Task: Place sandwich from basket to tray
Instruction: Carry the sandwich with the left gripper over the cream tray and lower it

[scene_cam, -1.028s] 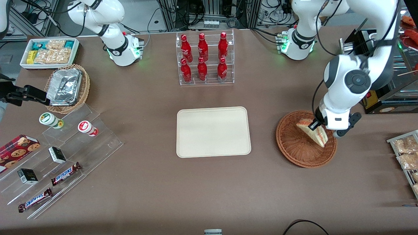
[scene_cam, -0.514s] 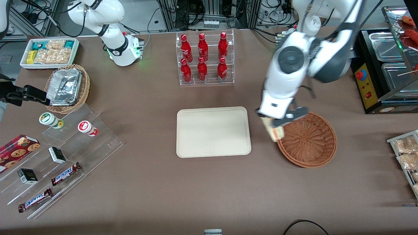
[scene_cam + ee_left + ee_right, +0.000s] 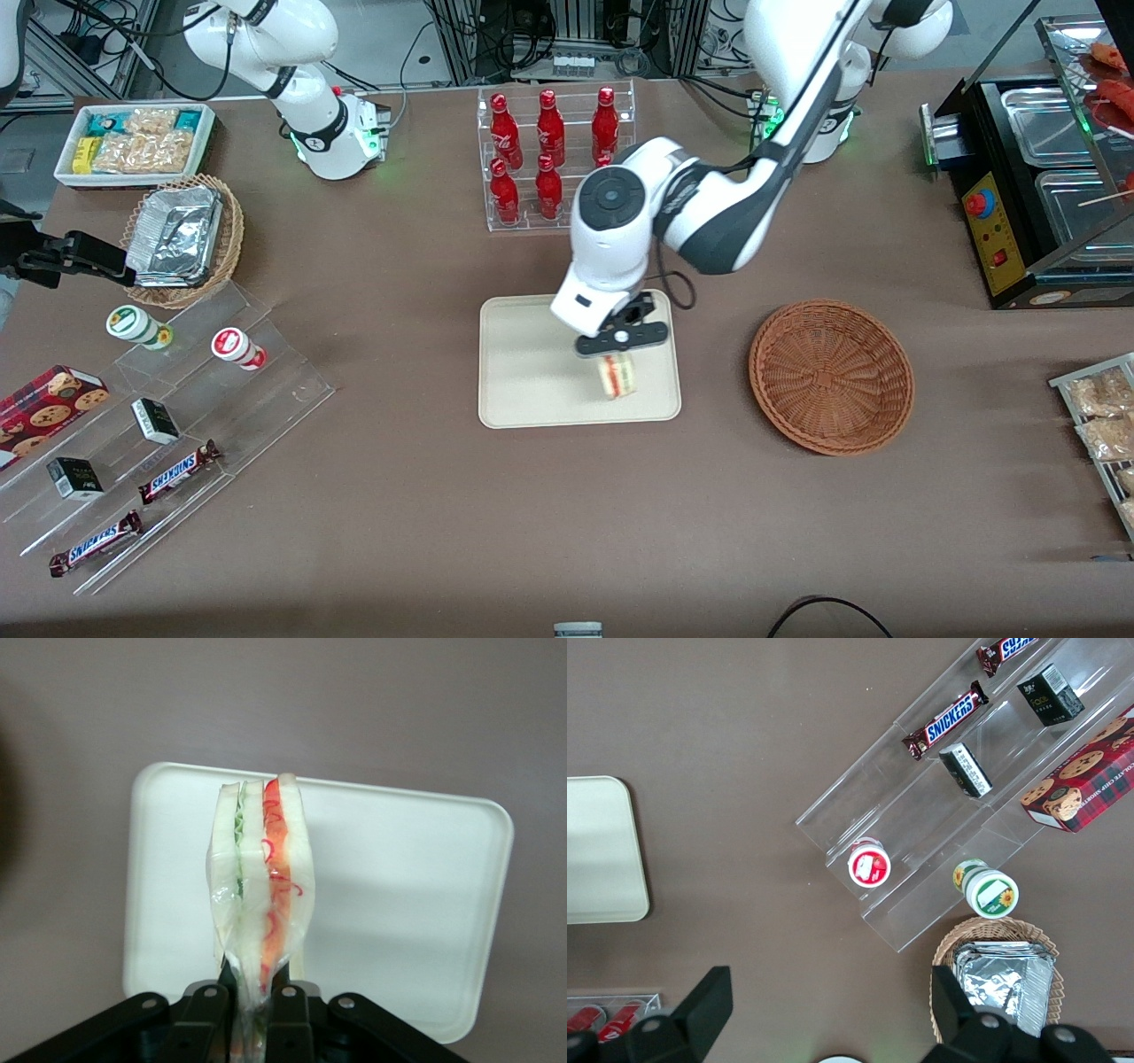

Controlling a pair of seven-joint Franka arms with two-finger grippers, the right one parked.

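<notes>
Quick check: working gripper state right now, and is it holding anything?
Left gripper: shut on the sandwich, held above the tray; the basket sits empty.

Wears glossy white shells along the left arm [image 3: 620,239], broken by a dark grey-black band at the joint [image 3: 731,235]. Carries a round black cap [image 3: 613,197] with a small pale mark at its centre on the wrist housing. Trails a thin black cable [image 3: 675,292] looping off the wrist. Glows green at the white rounded base [image 3: 819,133]. Ends in a matte black gripper [image 3: 617,354] above the tray [image 3: 523,390], with a wide crossbar. Up close on the gripper [image 3: 257,992], shows angular black plastic links, small silver screws [image 3: 211,991] set in a row, and slim black fingers [image 3: 285,1010] drawn close together.
</notes>
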